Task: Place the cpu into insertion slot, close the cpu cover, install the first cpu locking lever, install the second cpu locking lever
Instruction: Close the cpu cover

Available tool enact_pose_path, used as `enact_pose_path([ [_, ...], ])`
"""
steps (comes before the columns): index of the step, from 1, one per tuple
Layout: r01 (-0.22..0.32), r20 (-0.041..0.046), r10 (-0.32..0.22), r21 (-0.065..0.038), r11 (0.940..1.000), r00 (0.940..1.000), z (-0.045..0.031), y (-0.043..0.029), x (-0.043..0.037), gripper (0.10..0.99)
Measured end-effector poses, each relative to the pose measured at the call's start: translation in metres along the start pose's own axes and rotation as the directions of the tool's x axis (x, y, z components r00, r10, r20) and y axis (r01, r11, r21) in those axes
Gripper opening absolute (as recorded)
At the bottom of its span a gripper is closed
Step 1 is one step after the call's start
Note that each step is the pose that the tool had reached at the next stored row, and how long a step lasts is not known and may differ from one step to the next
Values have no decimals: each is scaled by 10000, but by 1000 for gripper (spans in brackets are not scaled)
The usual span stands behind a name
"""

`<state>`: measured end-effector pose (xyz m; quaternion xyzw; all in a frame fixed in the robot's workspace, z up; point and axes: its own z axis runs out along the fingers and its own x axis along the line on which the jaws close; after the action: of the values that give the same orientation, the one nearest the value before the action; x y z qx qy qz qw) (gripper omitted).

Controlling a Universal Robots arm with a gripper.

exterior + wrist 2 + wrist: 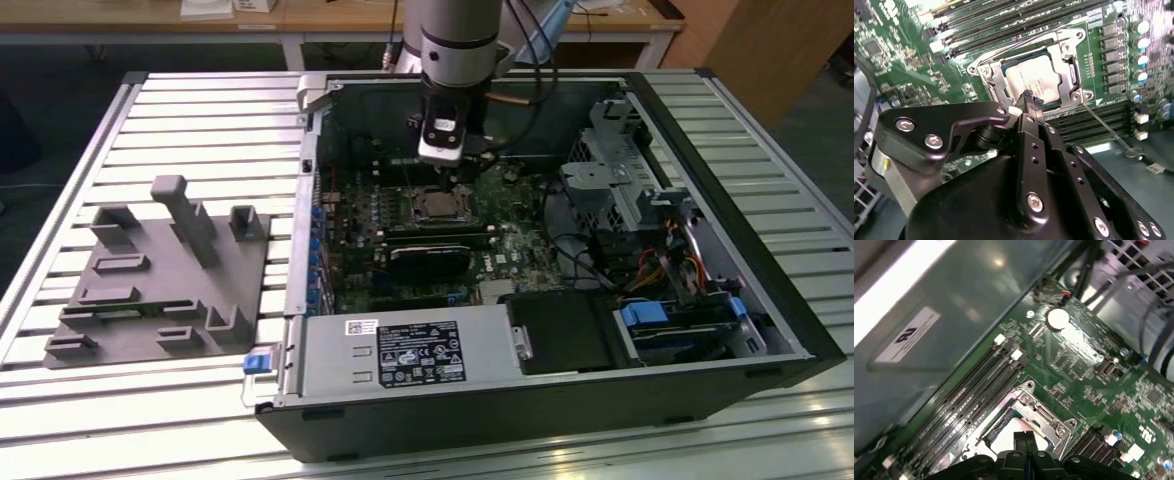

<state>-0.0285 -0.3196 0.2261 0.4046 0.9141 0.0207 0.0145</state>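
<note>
**A:** What is hidden or hard to make out?

**B:** The gripper's (pixel 1029 101) black metal body, dotted with screws, blocks the near side of the insertion slot (pixel 1021 56) in both wrist views. Two thin bright wire rods are there. One cpu locking lever (pixel 1104 127) runs from a socket corner out past the gripper's side, across the green motherboard (pixel 904 65). The other lever (pixel 1014 45) lies along the socket's far edge. I cannot tell whether either is latched.

**A:** And the gripper itself?

**B:** Its two serrated fingertips are pressed together, with nothing visible between them. They hang at the near edge of the cpu cover (pixel 996 80); touching or just above, I cannot tell.

**A:** Where is the cpu?

**B:** The cpu (pixel 1031 82) sits in the insertion slot, just beyond the fingertips. Its flat, pale silvery-tan top shows through the square window of the cpu cover, a thin silvery frame lying flat over it.

**A:** What holds all this?

**B:** An open black computer case (pixel 721 200) lies on a ribbed aluminium counter (pixel 200 110). The gripper reaches down into it. Long black memory slots (pixel 1004 25) lie beyond the socket, and a row of round capacitors (pixel 1141 42) stands to one side. A black graphics card (pixel 430 262) sits near the gripper, and a silvery power supply (pixel 400 350) with a label sits farther off. Outside the case, well apart from the gripper, a matte grey plastic fixture (pixel 160 270) with upright posts rests on the counter.
</note>
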Motion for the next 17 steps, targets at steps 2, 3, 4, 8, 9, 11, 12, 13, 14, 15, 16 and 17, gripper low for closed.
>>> enact_pose_path([
  [2, 358, -17, -358, -3, 9994, 9994, 0, 0, 0, 106],
  [3, 539, -27, -539, -6, 9985, 9985, 0, 0, 0, 106],
  [4, 717, -35, -717, -8, 9974, 9974, 0, 0, 0, 106],
  [8, 1447, -71, -1447, -19, 9895, 9894, 0, 0, 0, 106],
  [9, 1625, -79, -1625, -22, 9867, 9867, 1, 0, 0, 106],
  [11, 1978, -96, -1978, -28, 9802, 9802, 0, 0, 0, 106],
  [12, 2155, -105, -2155, -33, 9765, 9764, 1, 0, 0, 106],
  [13, 2520, -122, -2520, -41, 9677, 9677, 1, 0, 0, 106],
  [14, 2693, -130, -2693, -44, 9631, 9630, 0, 0, 0, 106],
  [15, 2865, -138, -2865, -49, 9581, 9580, 1, 0, 0, 106],
  [16, 3037, -146, -3037, -53, 9528, 9526, 1, 0, 0, 106],
  [17, 3206, -154, -3207, -57, 9472, 9471, 1, 0, 0, 106],
])
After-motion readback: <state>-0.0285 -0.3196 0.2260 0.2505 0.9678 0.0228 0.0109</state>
